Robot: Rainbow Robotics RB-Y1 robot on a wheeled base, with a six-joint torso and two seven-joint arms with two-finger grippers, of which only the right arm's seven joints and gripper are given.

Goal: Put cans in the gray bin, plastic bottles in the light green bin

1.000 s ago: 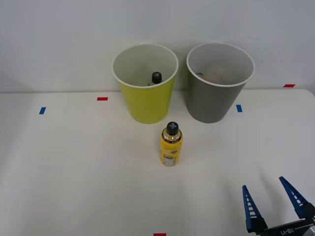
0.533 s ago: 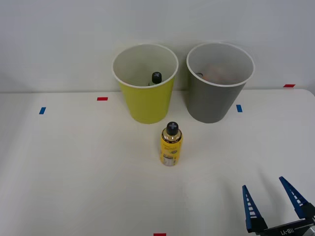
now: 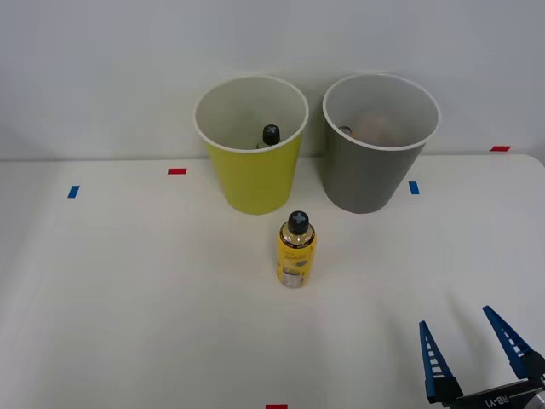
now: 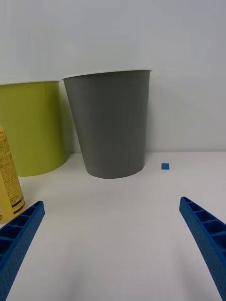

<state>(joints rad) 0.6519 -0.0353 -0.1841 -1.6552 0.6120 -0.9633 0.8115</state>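
- Right claw [image 3: 475,354] at the lower right of the front view, low over the tabletop [image 3: 128,298], blue ribbed fingers [image 3: 432,362] spread wide apart and holding nothing.
- In the wrist view, same fingers [image 4: 19,237] at the two bottom corners, bare tabletop between them.
- Yellow plastic bottle [image 3: 295,250] upright near the middle of the front view, black cap up, well apart from the claw and up-left of it; just a sliver of its label [image 4: 8,181] at the left edge of the wrist view.
- Likely step in hand: reaching for that bottle. Best to swing up-left in the front view until the bottle sits centred between the fingers, then close on the body below the cap.
- Worth keeping the approach level; a tall, narrow bottle probably tips if nudged by one finger first.
- Light green bin [image 3: 251,145] just above the bottle in the front view, a black-capped bottle [image 3: 270,135] already inside; proper drop spot.
- Gray bin [image 3: 379,141] to the right of it, something pale and indistinct inside; to be passed by, with a lift high enough to clear both white rims.
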